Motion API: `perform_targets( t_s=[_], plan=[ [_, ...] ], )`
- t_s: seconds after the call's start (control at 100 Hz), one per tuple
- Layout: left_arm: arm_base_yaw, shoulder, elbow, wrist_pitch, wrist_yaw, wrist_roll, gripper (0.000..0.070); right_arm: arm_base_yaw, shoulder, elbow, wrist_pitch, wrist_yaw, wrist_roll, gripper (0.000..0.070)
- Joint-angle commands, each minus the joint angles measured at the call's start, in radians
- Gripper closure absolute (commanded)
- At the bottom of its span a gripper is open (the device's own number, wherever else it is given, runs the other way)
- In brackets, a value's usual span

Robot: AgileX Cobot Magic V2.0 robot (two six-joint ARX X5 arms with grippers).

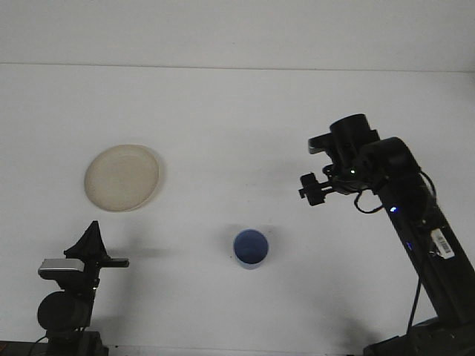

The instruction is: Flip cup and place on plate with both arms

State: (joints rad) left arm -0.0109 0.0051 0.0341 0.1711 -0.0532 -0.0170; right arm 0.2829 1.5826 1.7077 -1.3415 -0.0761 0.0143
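Note:
A blue cup (251,248) stands alone on the white table, its mouth facing up so its inside shows. A round cream plate (122,176) lies to its far left. My right gripper (307,188) hangs in the air to the right of the cup and above it, well apart from it, open and holding nothing. At the lower left my left gripper (93,225) is low near the front edge, shut and empty, below the plate.
The right arm (415,222) rises from the lower right corner and crosses the table's right side. The table's back edge (237,67) runs along the top.

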Motion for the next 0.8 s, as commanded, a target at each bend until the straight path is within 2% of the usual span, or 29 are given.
perform_targets(
  t_s=[0.0,0.16,0.33,0.79],
  plan=[
    [-0.001,-0.002,-0.019,0.010,0.002,-0.002,0.0689,-0.042,-0.022,-0.021,-0.021,-0.003,-0.016,0.0201],
    [-0.001,-0.002,-0.019,0.010,0.002,-0.002,0.0689,-0.166,-0.146,-0.175,0.072,-0.004,0.005,0.0201],
    [-0.001,-0.002,-0.019,0.010,0.002,-0.002,0.0689,-0.233,-0.319,-0.358,0.222,-0.002,0.043,0.0201],
    [-0.001,-0.002,-0.019,0.010,0.002,-0.002,0.0689,-0.244,-0.757,-0.850,0.813,0.002,0.050,0.0201]
  ],
)
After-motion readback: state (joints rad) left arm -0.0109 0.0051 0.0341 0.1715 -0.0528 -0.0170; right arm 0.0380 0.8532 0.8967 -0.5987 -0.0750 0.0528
